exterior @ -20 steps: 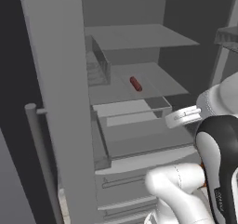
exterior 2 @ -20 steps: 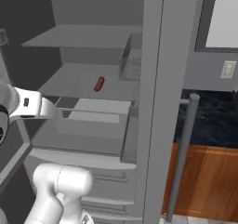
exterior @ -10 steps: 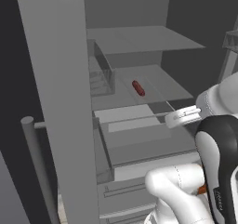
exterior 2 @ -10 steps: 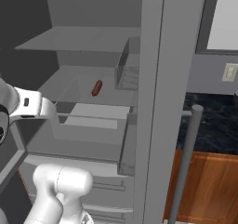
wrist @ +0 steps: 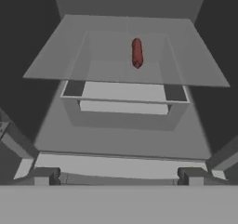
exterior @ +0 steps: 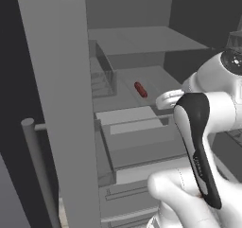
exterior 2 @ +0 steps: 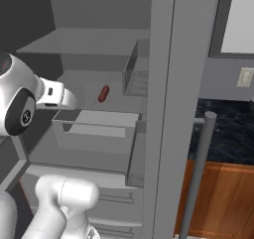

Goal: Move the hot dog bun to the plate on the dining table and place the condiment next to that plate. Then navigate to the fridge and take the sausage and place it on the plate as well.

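Grey and smooth, the fridge (exterior: 137, 127) stands open and is the biggest thing in front of the robot. Its inside is one plain matte grey, with flat thin shelves and straight walls. I count two shelves (wrist: 125, 74) that show well, one above the other, and below the lower shelf one box-shaped drawer (wrist: 124, 108) with its top open. Under this drawer, two flat drawer fronts with thin long handles (exterior 2: 115, 198) are visible in the right base view. One clear bin (exterior: 103, 75) of see-through material sits beside the lower shelf, on the door side. One open door (exterior 2: 166, 109) shows as a tall flat slab, and beside it is one round bar handle (exterior 2: 197, 176), long and upright. Behind this handle are a black marbled counter (exterior 2: 225, 134) and a brown wooden cabinet front (exterior 2: 223, 198).

One sausage (wrist: 136, 52) lies on the lower shelf, near its middle, just above the drawer. It is short, rounded at both ends and dark red-brown.

One gripper (wrist: 118, 176) faces the fridge in front of the drawer; its two small dark fingertips (wrist: 44, 175) stand wide apart and hold nothing.
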